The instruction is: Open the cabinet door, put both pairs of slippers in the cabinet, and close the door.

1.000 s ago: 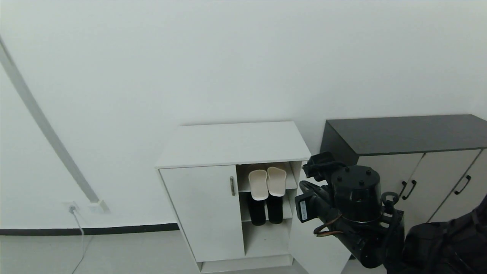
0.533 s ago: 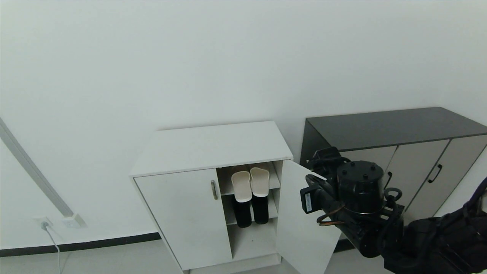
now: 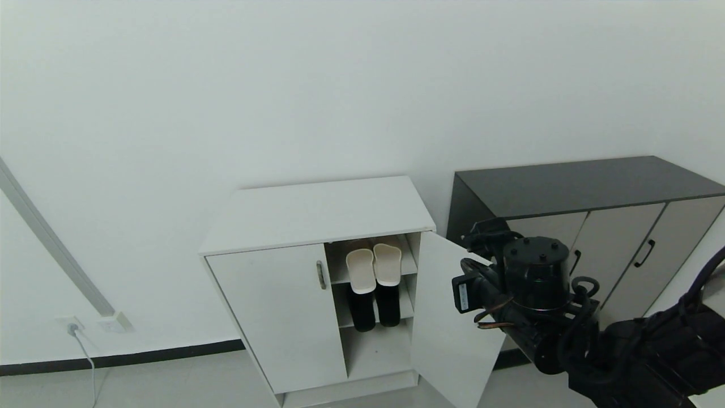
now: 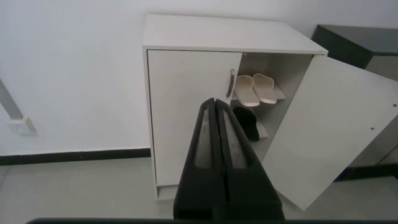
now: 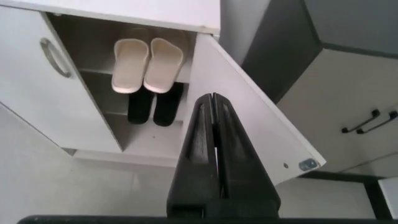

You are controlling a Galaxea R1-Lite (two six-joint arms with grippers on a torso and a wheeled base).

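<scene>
Right end effector pressed together beside open white cabinet door, cream slippers above black slippers beyond it, left end effector pressed together too

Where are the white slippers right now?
In the head view, the white slippers sit on the top shelf of the white cabinet, right side, just above the black slippers.

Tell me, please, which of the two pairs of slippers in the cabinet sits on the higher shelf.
The cream pair, lying on the top shelf; the black pair stands one level lower.
</scene>
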